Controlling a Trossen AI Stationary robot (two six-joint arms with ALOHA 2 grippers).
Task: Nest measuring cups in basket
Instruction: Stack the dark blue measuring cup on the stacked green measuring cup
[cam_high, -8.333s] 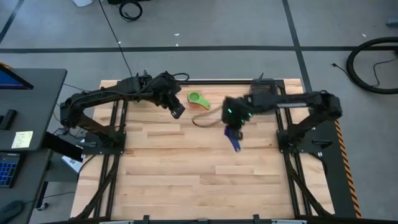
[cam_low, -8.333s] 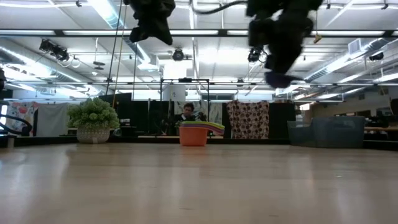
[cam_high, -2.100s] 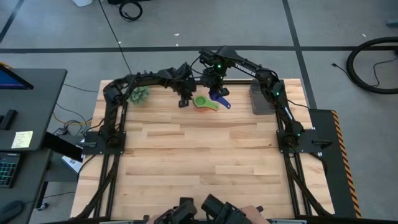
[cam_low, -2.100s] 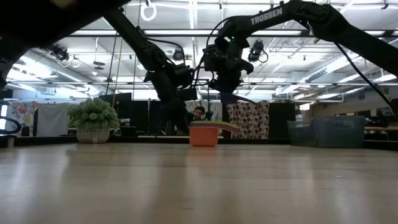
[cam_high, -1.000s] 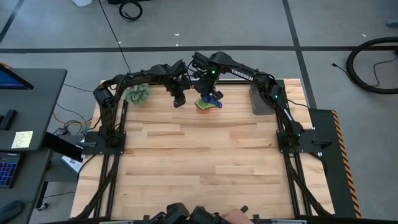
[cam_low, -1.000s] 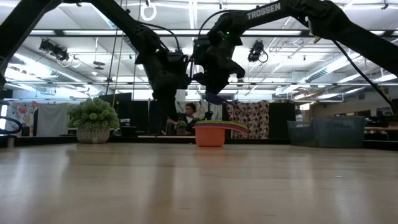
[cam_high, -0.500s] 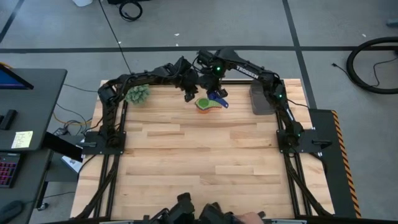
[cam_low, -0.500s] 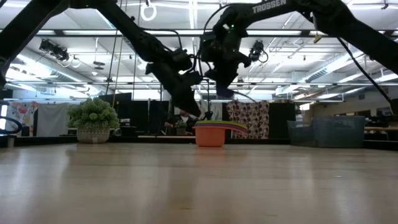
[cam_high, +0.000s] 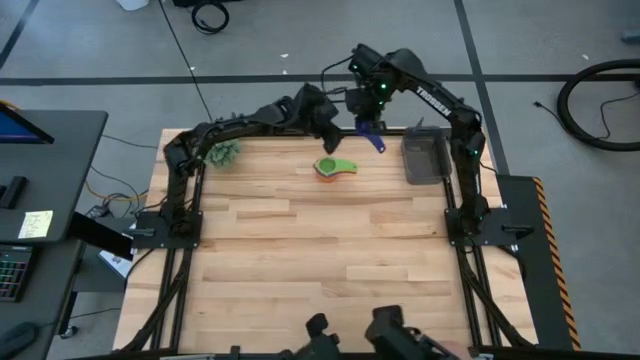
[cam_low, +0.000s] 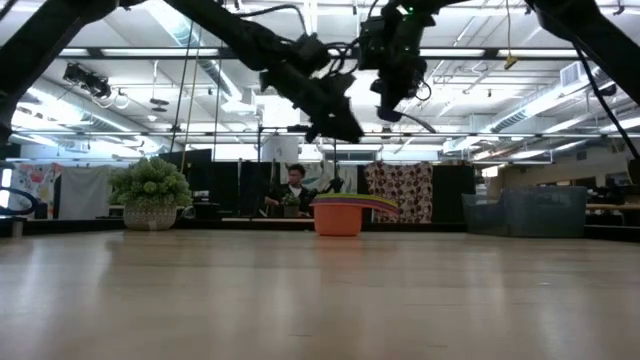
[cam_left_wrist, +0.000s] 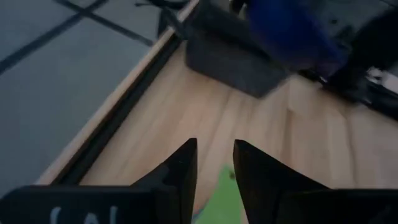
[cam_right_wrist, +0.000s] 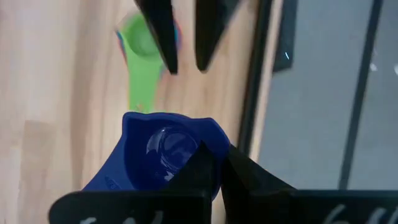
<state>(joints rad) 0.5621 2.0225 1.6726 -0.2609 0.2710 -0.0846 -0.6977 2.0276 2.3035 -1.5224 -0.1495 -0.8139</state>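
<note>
A nested stack of measuring cups (cam_high: 334, 167), green on top and orange at the base, rests on the table near its far edge and also appears in the low view (cam_low: 340, 215). My right gripper (cam_high: 368, 122) hangs in the air over the far edge, right of the stack, shut on the dark blue cup (cam_high: 374, 136). My left gripper (cam_high: 328, 125) hovers beside it, above and beyond the stack, open and empty (cam_left_wrist: 214, 149). The dark grey basket (cam_high: 424, 160) stands on the table right of the stack. My right gripper (cam_right_wrist: 217, 155) pinches the dark blue cup by its rim (cam_right_wrist: 208, 142), on the side away from the handle (cam_right_wrist: 102, 180). One finger seems to be inside the bowl and one outside. The cup is lifted clear, its mouth facing the wrist camera.
A fuzzy green plant ball (cam_high: 225, 152) sits at the far left of the table. Bare wood (cam_high: 330, 260) fills the middle and near half. Dark shapes (cam_high: 390, 335) show at the near edge. A person (cam_low: 293, 190) is in the room behind the table.
My right gripper has risen from just above the stack and moved toward the far right, carrying the dark blue cup up and away from it. My left gripper has also risen, moving right and toward the far edge. The stack has stayed in place.
</note>
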